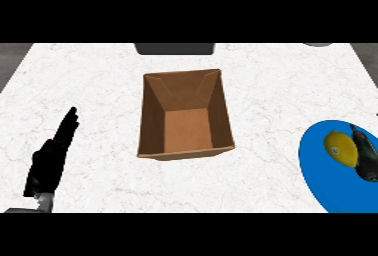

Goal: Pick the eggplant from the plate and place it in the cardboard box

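Observation:
A dark eggplant [365,152] lies on a blue plate [325,180] at the right edge of the head view, partly cut off by that edge. A yellow lemon [340,147] rests beside it on the plate, to its left. An open cardboard box [184,116] stands in the middle of the white marble counter, with nothing inside. My left hand [50,156] rests at the lower left with straight fingers pointing up, well apart from the box. My right hand does not show.
A dark grey object [174,48] sits at the counter's far edge behind the box. A pale round thing [319,44] peeks in at the top right. Bare marble lies between the box and the plate.

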Available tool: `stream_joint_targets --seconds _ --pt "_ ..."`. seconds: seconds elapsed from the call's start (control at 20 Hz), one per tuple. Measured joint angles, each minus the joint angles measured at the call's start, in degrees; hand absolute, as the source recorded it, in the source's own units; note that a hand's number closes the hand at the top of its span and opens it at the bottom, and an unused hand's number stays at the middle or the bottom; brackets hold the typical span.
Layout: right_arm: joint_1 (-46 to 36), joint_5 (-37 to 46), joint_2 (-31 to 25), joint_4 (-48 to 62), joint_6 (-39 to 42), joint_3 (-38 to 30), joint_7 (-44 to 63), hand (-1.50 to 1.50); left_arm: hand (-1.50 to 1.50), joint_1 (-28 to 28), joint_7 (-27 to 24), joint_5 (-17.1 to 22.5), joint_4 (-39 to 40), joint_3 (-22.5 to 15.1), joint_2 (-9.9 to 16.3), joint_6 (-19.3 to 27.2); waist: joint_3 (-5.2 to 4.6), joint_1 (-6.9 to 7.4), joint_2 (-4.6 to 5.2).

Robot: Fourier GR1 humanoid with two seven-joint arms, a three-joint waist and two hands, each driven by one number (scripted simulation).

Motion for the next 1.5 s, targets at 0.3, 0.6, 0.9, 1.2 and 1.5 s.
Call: stream_joint_targets --seconds 0.3,0.6,0.9,1.2,1.5 --pt "0.8 3.0 2.6 -0.9 -0.2 -1.7 0.1 -1.5 0.0 -0.9 -0.2 -3.0 1.3 1.2 -3.2 -1.1 0.01 -0.05 0.02" --pt "0.9 6.2 5.4 -0.7 -0.8 -3.0 -0.3 -1.5 0.0 -1.2 0.4 -4.7 1.4 3.1 -4.9 -3.4 0.02 -0.03 0.03" --pt "0.1 9.9 6.1 3.5 -1.3 -4.4 -4.6 -1.5 0.0 -0.4 0.4 -6.4 0.6 4.9 -6.3 -5.1 0.01 0.1 0.05" --pt "0.2 12.3 7.7 4.4 -1.8 -4.9 -5.5 -1.5 0.0 0.5 0.3 -6.9 -0.3 7.2 -6.7 -7.2 0.01 0.08 0.04" --pt "2.5 14.3 9.9 2.8 -1.9 -4.5 -6.3 -1.5 0.0 -0.1 -0.7 -8.0 1.1 8.9 -7.8 -8.5 -0.11 -0.02 -0.03"
